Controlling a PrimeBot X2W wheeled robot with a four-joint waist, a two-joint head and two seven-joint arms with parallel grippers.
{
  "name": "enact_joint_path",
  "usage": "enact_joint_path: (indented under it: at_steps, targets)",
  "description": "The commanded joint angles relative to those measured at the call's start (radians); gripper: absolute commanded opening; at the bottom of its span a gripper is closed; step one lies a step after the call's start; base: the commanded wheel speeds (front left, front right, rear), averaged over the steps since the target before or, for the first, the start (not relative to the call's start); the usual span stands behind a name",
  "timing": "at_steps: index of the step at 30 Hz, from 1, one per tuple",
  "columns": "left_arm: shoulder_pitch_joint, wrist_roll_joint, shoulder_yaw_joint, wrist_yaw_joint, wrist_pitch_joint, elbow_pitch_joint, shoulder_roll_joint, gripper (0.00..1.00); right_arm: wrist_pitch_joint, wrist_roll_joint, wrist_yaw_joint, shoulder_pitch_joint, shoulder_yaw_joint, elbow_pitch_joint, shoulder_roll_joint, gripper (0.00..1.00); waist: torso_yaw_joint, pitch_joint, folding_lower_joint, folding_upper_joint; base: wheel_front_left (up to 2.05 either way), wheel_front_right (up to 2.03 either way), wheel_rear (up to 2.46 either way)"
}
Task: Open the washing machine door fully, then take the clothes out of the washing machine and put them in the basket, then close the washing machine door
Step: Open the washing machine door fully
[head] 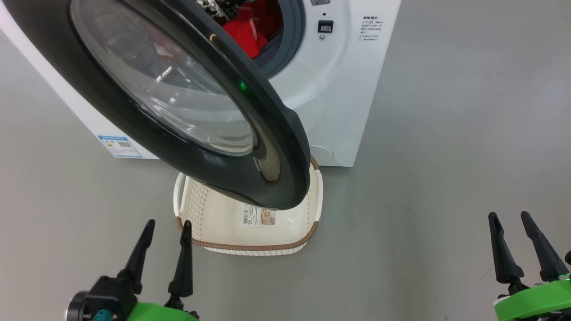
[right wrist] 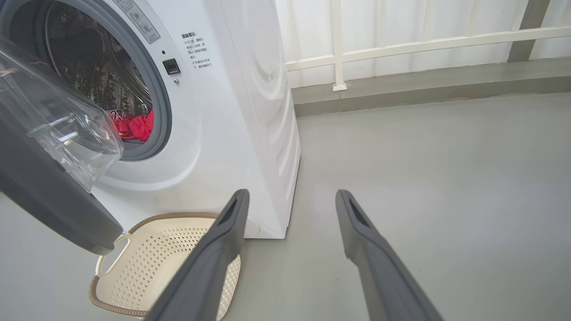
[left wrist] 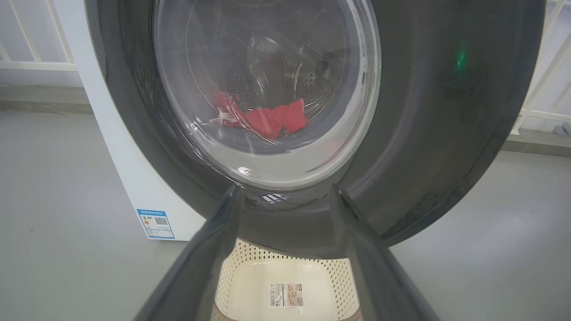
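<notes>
Washing machine door (head: pixel 178 98) swung out from the white washing machine (head: pixel 339 89), glossy black ring and bulging glass bowl turned toward the head camera, lower edge hanging above the basket (head: pixel 250 246). Drum mouth uncovered to the right of the door, grey gasket around it.

Clothes (head: pixel 243 33) inside the drum, low at the front: bright red fabric in a heap, white print on one piece, perhaps a number, too small to read. Red heap also seen through the door glass from the left wrist.

Basket on the grey floor (head: pixel 424 245) just before the machine's front, partly under the door; cream perforated walls, brown woven-look rim, paper label on its base. Small blue label (head: pixel 119 146) low on the machine's front, left of the basket.

Left gripper (head: pixel 168 223) at lower left, released, dark fingers spread and holding nothing, near the basket's left corner but apart from it. Right gripper (head: pixel 509 215) at lower right, likewise released and bare, well apart from basket and machine. White railing (right wrist: pixel 424 44) behind the machine.
</notes>
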Motion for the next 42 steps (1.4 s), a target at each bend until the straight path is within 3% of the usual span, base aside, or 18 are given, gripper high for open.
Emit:
enact_joint_path:
  at_steps: [1,14,15,16,17,29,42]
  targets:
    - [-0.001,0.007,0.03,0.002,-0.009,-0.025,0.011,1.0,-0.006,-0.012,0.007,-0.001,0.012,-0.019,-0.016,1.0,0.0,0.0,0.0,-0.0001,0.0,0.0,0.0]
    - [-0.004,0.002,0.023,0.004,-0.009,-0.028,0.011,1.0,-0.006,-0.003,0.007,-0.021,0.014,-0.037,-0.004,0.97,0.004,0.005,0.0,-0.0001,0.0,0.0,0.0]
    - [-0.005,0.002,0.022,0.005,-0.009,-0.029,0.011,1.0,-0.006,0.003,0.007,-0.026,0.025,-0.041,-0.005,0.53,0.005,0.005,0.0,-0.0001,0.0,0.0,0.0]
    - [-0.005,0.001,0.02,0.005,-0.009,-0.03,0.011,1.0,-0.006,0.014,0.007,-0.031,0.041,-0.043,-0.007,0.35,0.006,0.005,0.0,-0.0001,0.0,0.0,0.0]
    - [-0.004,0.001,0.018,0.006,-0.009,-0.031,0.011,1.0,-0.006,0.024,0.007,-0.039,0.055,-0.047,-0.008,0.0,0.007,0.005,0.0,-0.0001,0.0,0.0,0.0]
    - [-0.002,-0.036,-0.037,0.022,-0.009,-0.041,0.011,1.0,-0.006,0.312,0.007,-0.239,0.308,-0.07,-0.043,0.0,0.059,0.017,0.0,-0.0001,0.0,0.0,0.0]
    - [-0.014,-0.067,-0.11,0.037,-0.009,-0.056,0.011,1.0,0.012,0.768,0.007,-0.509,0.628,-0.053,-0.198,0.0,0.141,0.057,0.0,-0.0001,0.0,0.0,0.0]
